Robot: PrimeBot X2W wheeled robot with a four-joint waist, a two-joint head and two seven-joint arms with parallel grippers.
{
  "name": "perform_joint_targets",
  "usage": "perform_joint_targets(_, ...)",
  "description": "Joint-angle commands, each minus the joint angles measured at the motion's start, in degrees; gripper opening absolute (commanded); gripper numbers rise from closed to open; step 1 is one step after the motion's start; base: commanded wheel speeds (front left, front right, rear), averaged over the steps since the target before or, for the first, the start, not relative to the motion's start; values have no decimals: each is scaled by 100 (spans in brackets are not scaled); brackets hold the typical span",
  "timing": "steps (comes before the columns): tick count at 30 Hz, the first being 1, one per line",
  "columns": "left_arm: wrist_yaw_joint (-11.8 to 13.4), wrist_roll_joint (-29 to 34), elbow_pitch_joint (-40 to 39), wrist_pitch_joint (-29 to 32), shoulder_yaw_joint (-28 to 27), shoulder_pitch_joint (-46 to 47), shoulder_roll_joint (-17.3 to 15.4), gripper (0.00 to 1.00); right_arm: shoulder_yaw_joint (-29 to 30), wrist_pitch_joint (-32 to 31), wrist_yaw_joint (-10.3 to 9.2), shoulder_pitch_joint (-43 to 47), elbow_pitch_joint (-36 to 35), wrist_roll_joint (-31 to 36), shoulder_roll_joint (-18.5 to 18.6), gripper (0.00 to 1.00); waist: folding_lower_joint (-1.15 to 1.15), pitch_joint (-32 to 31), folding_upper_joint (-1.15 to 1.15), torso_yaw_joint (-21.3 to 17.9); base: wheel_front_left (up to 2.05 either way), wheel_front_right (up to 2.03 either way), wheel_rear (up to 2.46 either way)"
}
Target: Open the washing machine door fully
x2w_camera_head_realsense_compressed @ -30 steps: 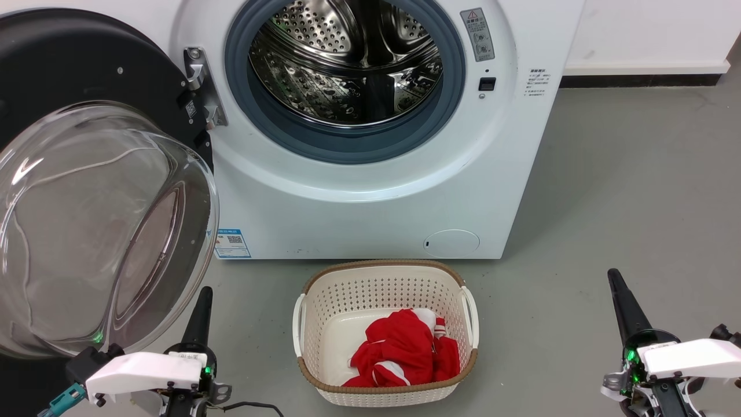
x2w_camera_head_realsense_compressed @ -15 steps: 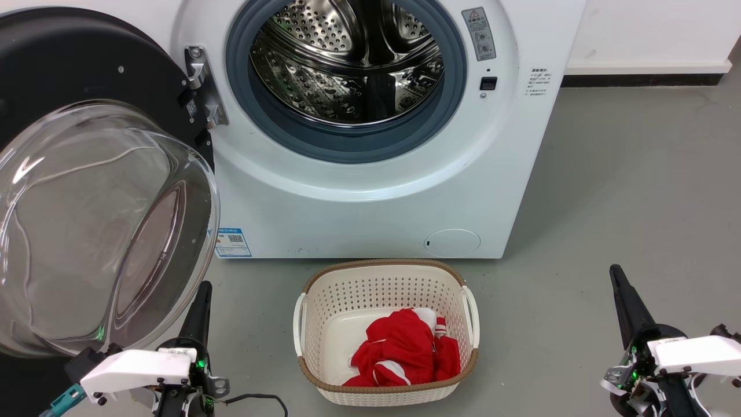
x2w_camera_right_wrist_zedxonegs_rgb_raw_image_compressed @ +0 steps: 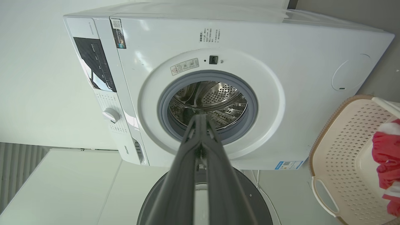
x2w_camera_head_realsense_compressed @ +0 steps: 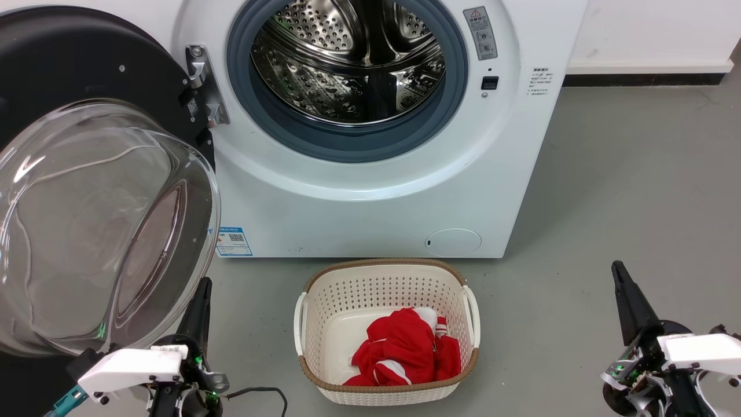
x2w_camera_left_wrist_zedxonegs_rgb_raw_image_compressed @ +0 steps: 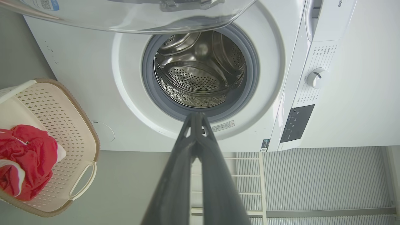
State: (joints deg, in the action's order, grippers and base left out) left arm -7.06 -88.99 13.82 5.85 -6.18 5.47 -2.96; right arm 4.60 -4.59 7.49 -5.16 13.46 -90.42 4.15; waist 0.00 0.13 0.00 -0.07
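Left end effector point(x2w_camera_head_realsense_compressed: 204, 284) (pinched) hangs beside the washing machine door point(x2w_camera_head_realsense_compressed: 98, 191) edge.

The grey floor point(x2w_camera_head_realsense_compressed: 625, 191) carries two things. The white washer point(x2w_camera_head_realsense_compressed: 359, 220) stands on it at 12 o'clock in the head view. The cream basket point(x2w_camera_head_realsense_compressed: 382, 286) sits at the washer's 6 o'clock, near it but apart. Toward 2 o'clock the floor meets a dark skirting point(x2w_camera_head_realsense_compressed: 642, 80) under a white wall point(x2w_camera_head_realsense_compressed: 654, 29).
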Motion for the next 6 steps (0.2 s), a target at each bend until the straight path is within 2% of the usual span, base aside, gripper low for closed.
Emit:
perform_joint_targets(1, -40, -99, 9, 20, -27, 95, 7, 0, 12, -30, 0, -102, 19, -95, -6, 0, 0, 1, 0, 1, 0, 0, 0)
perform_joint_targets(6, -52, -292, 30, 68, -48, 99, 12, 0, 32, -62, 0, -118, 50, -292, -12, 0, 0, 4, 0, 5, 0, 0, 0)
